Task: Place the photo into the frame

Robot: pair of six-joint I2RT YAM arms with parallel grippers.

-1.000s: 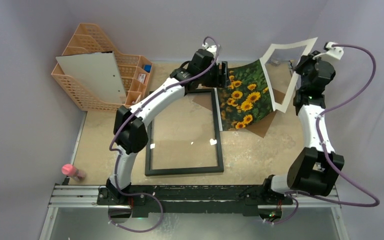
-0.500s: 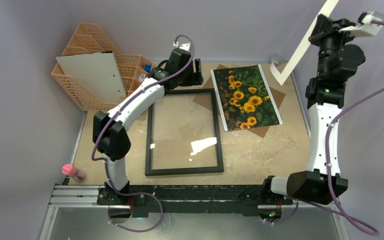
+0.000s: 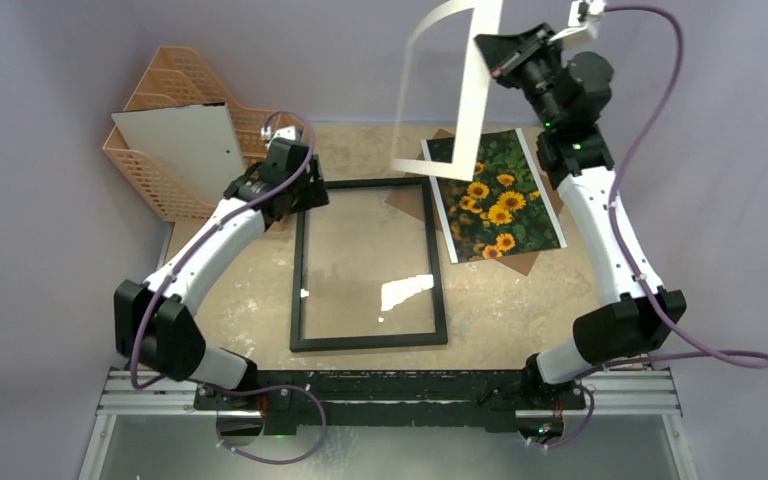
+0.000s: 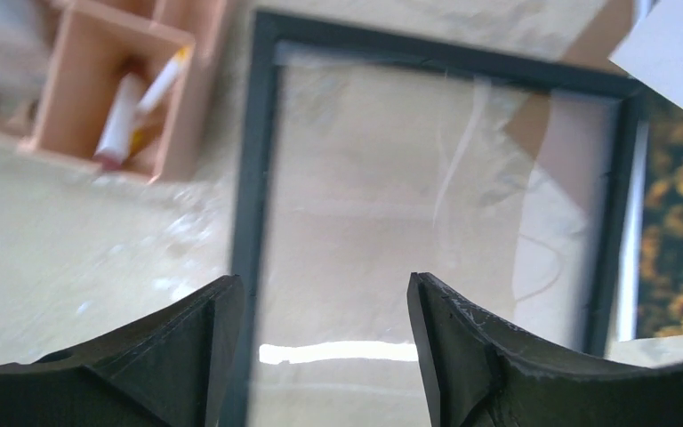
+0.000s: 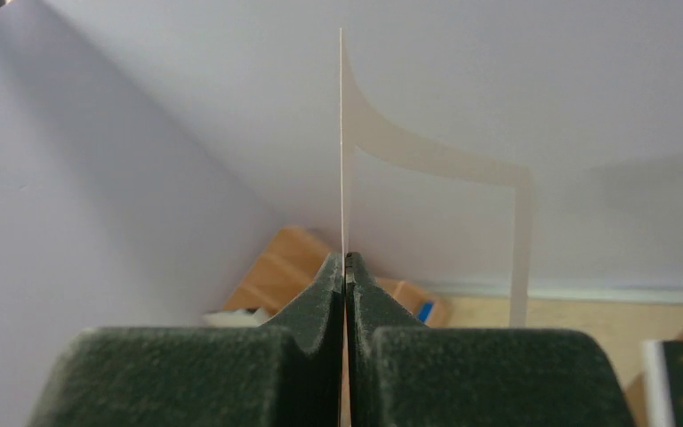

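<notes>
clamps the right pincer [image 3: 488, 47] flat on one edge of the white mat board [image 3: 472, 90], raised in the air, with the rest of the board reaching out past the fingertips. holds the left pincer [image 4: 320, 294] wide apart and empty, low over the frame [image 4: 247, 178], directly beneath and ahead of it. shows the photo [image 3: 495, 195] uncovered and flat on the brown backing board [image 3: 525, 262], below the right pincer, just beside the frame and not in it. looks early to midway, with the mat out of the way and nothing loaded. leaves picking up the photo, laying it inside the frame, and probably adding mat and backing.
</notes>
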